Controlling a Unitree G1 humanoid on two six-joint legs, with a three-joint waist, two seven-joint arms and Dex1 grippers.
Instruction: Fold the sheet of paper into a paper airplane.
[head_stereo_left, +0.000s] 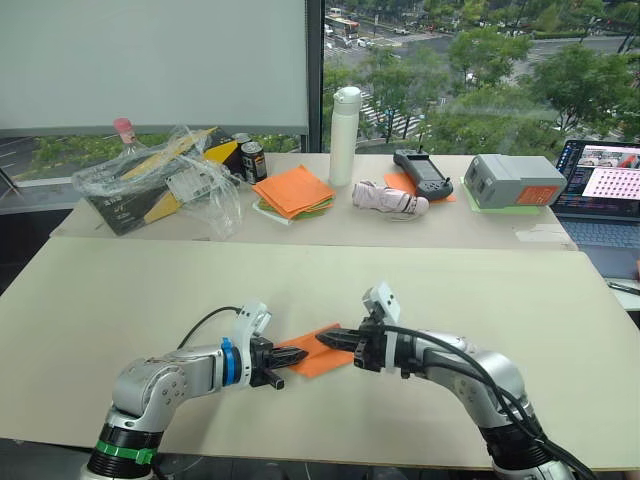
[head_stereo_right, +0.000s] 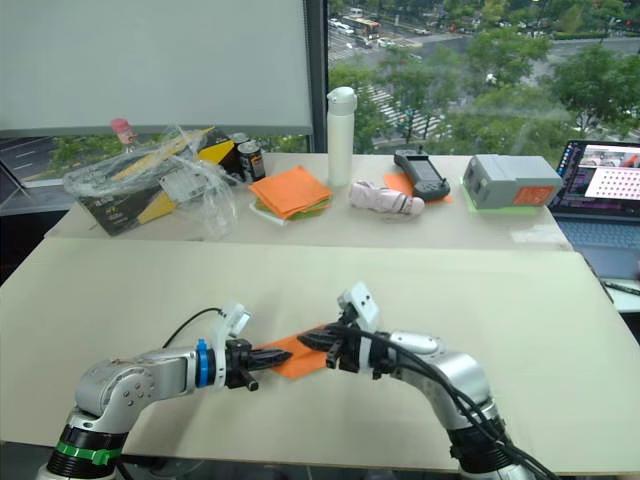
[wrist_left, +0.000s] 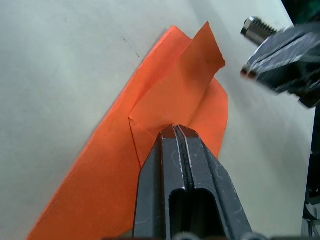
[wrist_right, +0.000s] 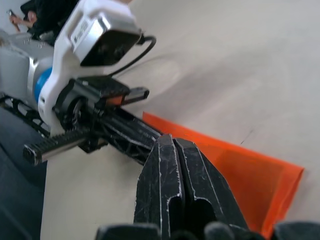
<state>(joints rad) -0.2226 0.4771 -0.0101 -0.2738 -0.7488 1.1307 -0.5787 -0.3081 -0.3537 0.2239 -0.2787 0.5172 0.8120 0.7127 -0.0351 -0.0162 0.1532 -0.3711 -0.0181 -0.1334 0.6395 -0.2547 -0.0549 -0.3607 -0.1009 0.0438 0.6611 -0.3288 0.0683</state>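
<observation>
Mid-fold — the left gripper (head_stereo_left: 297, 354) presses clenched fingers on the half-folded paper (head_stereo_left: 322, 361), the right gripper is raised clear of it; next, flatten the raised flap.

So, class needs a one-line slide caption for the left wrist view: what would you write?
Left gripper, fingers shut, presses on the folded orange paper lying on the table.

Front table (head_stereo_left: 120, 300): bare toward its left, right and far edges. Near its front edge, left gripper (head_stereo_left: 300, 355) and right gripper (head_stereo_left: 325, 340) meet tip to tip over the sheet of paper (head_stereo_left: 322, 360), blocking passage there.
</observation>
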